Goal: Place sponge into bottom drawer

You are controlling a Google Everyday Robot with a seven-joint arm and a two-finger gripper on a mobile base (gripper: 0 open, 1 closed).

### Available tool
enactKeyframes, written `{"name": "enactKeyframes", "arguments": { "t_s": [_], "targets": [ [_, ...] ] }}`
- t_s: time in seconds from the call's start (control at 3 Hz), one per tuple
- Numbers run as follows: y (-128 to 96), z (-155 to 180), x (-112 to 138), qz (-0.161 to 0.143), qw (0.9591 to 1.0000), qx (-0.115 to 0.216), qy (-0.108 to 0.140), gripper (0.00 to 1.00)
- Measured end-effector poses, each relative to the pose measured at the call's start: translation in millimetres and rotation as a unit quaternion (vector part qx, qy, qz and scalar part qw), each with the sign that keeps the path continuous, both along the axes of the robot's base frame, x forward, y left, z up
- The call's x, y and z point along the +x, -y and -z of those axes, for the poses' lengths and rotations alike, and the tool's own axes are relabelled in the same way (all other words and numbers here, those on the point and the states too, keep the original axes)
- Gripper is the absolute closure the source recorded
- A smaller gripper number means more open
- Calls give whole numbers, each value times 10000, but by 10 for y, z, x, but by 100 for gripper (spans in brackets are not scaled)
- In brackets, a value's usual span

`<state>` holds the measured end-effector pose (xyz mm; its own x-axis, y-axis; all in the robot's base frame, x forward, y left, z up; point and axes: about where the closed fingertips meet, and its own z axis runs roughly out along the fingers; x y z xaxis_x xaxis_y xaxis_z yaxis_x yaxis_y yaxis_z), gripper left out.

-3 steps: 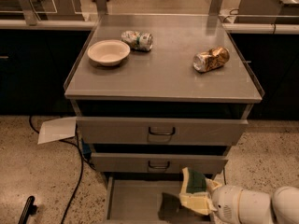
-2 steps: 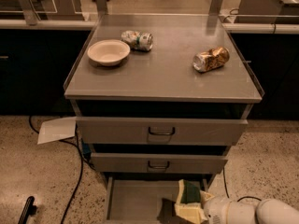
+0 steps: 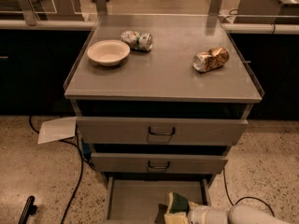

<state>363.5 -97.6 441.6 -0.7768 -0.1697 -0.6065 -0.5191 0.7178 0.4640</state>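
Grey metal forms the bottom drawer (image 3: 140, 194), which stands pulled open at the near foot of the cabinet, its floor bare at the left and centre. The sponge (image 3: 176, 202), green face over yellow foam, hangs tilted above the near right part of that floor. It is held at its lower end by the tool (image 3: 185, 213), which enters low from the right on a white arm (image 3: 243, 215). The tool reads as closed on the sponge, and a shadow just to the left suggests the sponge is clear of the floor. First risk: released at this tilt, the foam may land on an edge and topple. It sits near the drawer's right wall and near rim, so a roll rightward or nearward could carry it out. Second risk: the front of the middle drawer (image 3: 159, 163) overhangs the far part of the opening, so a lift or a push farther in could knock sponge or tool against it. Third risk: the foam may cling to a finger on release and be dragged out. The top drawer (image 3: 161, 130) is not involved. On the surface (image 3: 163, 80), a bowl (image 3: 108, 52), a green crushed can (image 3: 137, 40) and a gold crushed can (image 3: 211, 59) lie well apart from the work. A sheet of paper (image 3: 57, 129) and a cable (image 3: 77, 171) on the left obstruct nothing.
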Motion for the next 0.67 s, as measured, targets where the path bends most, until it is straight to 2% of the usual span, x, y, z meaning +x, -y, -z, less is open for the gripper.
{"name": "enactKeyframes", "arguments": {
  "t_s": [0.33,0.67],
  "targets": [
    [0,1,0,0,10000,0,0,100],
    [-8,146,52,143,9999,-6,-25,100]
  ]
}}
